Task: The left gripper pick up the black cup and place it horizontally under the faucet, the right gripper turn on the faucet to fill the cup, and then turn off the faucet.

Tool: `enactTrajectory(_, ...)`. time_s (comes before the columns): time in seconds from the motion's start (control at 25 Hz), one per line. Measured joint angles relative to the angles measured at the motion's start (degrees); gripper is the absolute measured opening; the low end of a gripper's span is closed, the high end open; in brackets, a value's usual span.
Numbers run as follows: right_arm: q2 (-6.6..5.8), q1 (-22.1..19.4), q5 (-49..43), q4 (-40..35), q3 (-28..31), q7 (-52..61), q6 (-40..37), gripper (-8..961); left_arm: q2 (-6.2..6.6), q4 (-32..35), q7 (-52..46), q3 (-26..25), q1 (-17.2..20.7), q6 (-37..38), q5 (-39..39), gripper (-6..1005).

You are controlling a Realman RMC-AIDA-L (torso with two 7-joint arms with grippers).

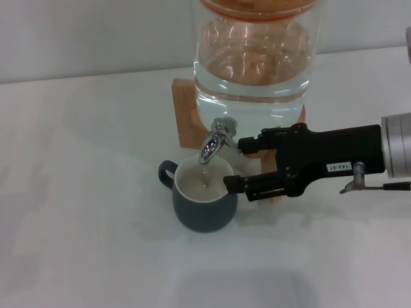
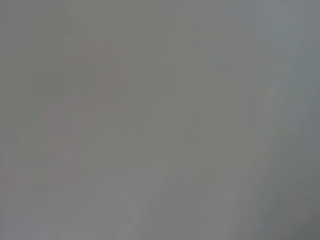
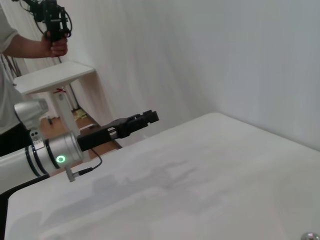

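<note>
Beside the faucet (image 1: 216, 138), the right gripper (image 1: 236, 163) has its fingers apart around the lever; watch the black cup (image 1: 204, 199) and close promptly.

Dark cup, chrome tap and black arms on a white surface (image 1: 77, 244).

The squat dark blue-grey ceramic cup (image 1: 205, 208) has a cream-white inside. The shiny chrome faucet (image 1: 215, 141) sits on a clear glass dispenser (image 1: 257, 58) with an orange band, backed by a pale wooden stand (image 1: 185, 115). The black right tool (image 1: 234, 165) carries a small white label and a silver wrist. The black left tool (image 3: 150, 117) has a silver-grey wrist with a green light.
</note>
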Motion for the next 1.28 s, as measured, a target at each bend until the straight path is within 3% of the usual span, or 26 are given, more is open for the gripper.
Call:
enactTrajectory(0.52,-0.04,0.8,0.5,-0.2,-1.1,0.1,0.3,810,0.18,0.0,0.0,0.2,-0.6,-0.3,0.0,520)
enactTrajectory(0.96,-0.12,-1.5,0.4,-4.4,-0.5,1.3,3.1,810,0.22,0.0,0.2,0.2,-0.6,-1.6,0.0,520)
enactTrajectory(1.28,-0.07,-1.4,1.1,-4.4,-4.2,1.2,3.2,810,0.09,0.0,0.7,0.2,-0.8,-1.7,0.0,520)
